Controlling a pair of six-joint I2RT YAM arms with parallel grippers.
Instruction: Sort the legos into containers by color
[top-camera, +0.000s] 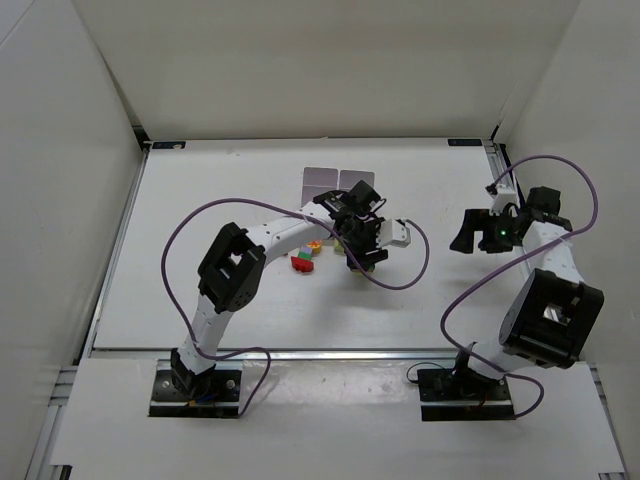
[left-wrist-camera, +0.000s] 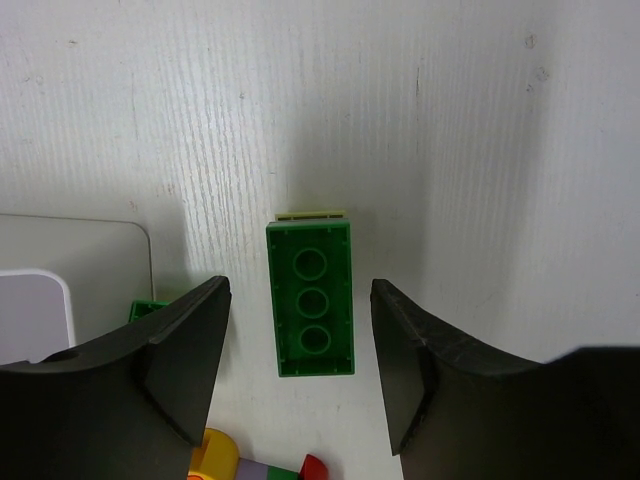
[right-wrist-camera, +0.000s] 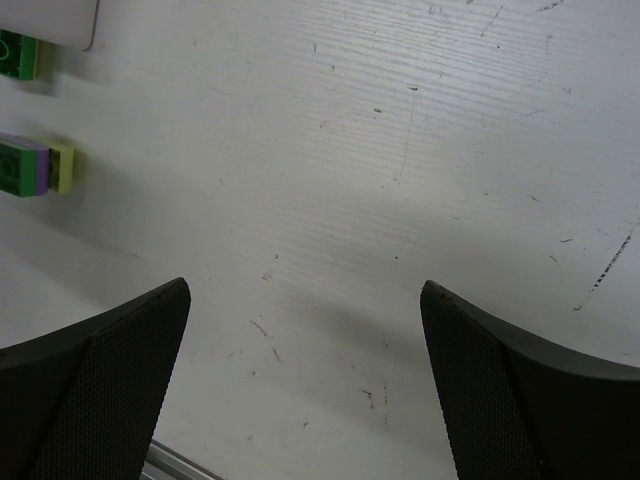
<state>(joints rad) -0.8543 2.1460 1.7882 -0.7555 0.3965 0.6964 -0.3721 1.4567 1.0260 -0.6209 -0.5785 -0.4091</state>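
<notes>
Left jaws apart, one on each side of a green lego (left-wrist-camera: 312, 300) lying on top of two other legos, not touching it. Right jaws wide apart over scratched white. White walls all round. Left arm (top-camera: 280, 232) bent, pointing down beside the containers (top-camera: 338, 182).

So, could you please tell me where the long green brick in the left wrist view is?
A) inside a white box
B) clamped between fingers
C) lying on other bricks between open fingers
C: the green brick sits on top of a purple and a yellow brick, clear gaps on both sides.
</notes>
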